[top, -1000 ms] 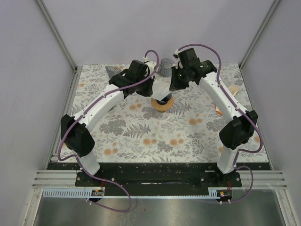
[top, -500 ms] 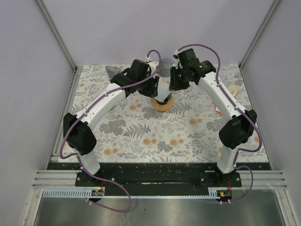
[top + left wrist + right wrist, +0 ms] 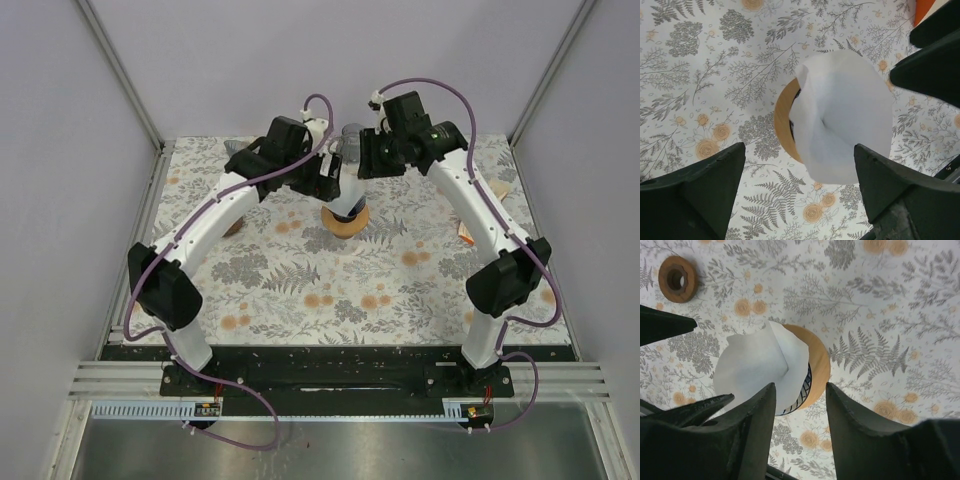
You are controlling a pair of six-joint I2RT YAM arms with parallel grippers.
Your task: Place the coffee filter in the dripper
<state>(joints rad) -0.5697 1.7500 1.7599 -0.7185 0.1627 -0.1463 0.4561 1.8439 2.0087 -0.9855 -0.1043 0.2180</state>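
White paper filter (image 3: 842,115) sits askew on the dripper (image 3: 782,120), directly beneath my left jaws, which stand spread wide and clear of it; my right jaws, half spread and empty, flank it.

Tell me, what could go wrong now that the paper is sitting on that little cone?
1. The paper filter looks crumpled and lopsided, bulging over one side of the dripper rather than lining it, so it might tip out or fold over.
2. The left claw and right claw both hang open close around it. When they pull away, a finger could snag the paper and drag it off.
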